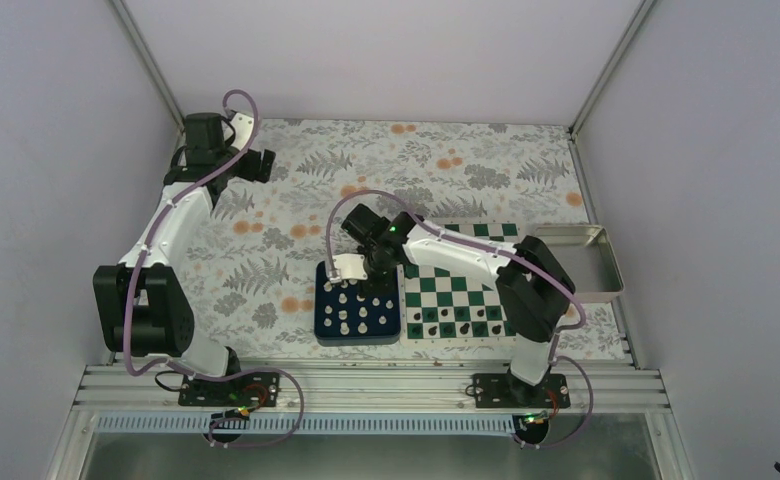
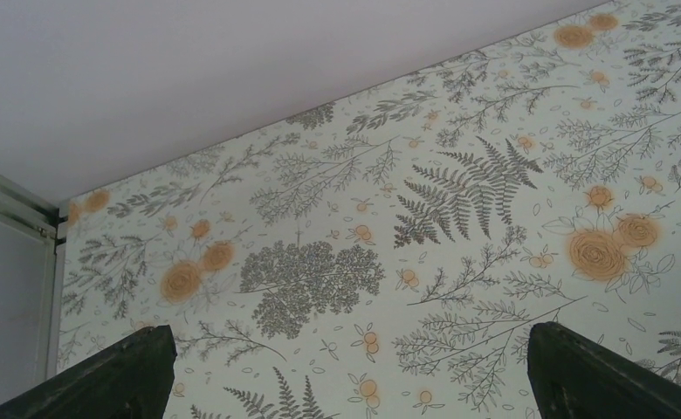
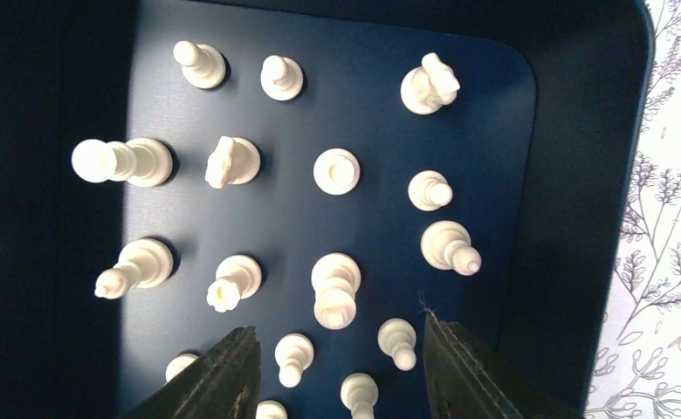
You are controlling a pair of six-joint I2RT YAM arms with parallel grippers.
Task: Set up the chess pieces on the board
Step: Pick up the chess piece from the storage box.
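Nearby, metal tray beside board

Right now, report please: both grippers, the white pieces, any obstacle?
Left gripper open, empty, away from board. Right gripper half open, closing, low over white pieces in blue tray. No white piece seen on board. No obstacle seen.

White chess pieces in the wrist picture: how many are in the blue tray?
16 white pieces, all in the blue tray: three along the top, four in the next row, four below, five down by the right gripper, whose fingers may hide more.
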